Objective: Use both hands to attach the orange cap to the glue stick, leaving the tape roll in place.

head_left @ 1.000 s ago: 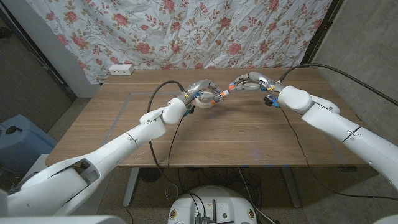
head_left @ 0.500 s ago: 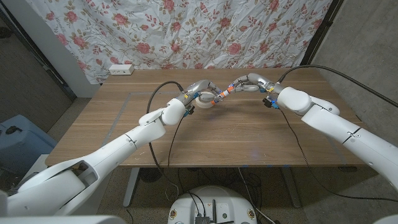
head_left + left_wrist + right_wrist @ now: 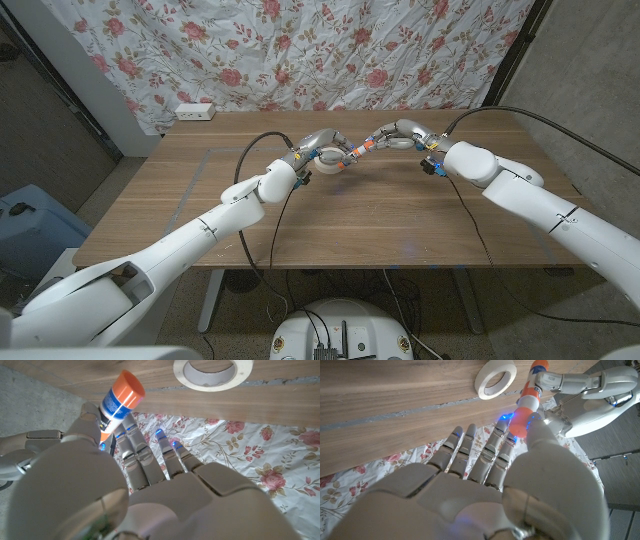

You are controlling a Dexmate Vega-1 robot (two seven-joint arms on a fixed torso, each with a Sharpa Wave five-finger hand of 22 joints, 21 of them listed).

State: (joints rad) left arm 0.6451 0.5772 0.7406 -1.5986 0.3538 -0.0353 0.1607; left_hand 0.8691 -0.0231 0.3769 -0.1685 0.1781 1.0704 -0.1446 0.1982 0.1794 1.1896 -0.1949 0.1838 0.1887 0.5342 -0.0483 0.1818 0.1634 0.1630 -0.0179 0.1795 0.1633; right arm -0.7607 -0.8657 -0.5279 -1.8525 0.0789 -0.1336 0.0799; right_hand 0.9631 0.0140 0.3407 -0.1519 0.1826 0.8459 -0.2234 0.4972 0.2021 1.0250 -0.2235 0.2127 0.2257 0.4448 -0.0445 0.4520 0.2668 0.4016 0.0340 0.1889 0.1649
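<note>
The glue stick (image 3: 356,153) hangs in the air between my two hands, well above the table (image 3: 400,220). My left hand (image 3: 322,147) pinches the white-and-blue body (image 3: 116,404), whose orange end points away. My right hand (image 3: 402,132) holds the orange cap (image 3: 522,419) against the stick's other end (image 3: 536,385). I cannot tell whether the cap is fully seated. The white tape roll (image 3: 328,163) lies flat on the table below my left hand, also seen in the left wrist view (image 3: 212,370) and the right wrist view (image 3: 495,379).
A white power strip (image 3: 194,112) lies at the table's back left edge. Black cables (image 3: 262,145) run from both arms over the tabletop. A floral curtain (image 3: 300,50) hangs behind the table. A blue bin (image 3: 25,230) stands on the floor at the left.
My right hand has edged slightly toward my left hand. The stick and cap stay together between them, and the tape roll has not moved.
</note>
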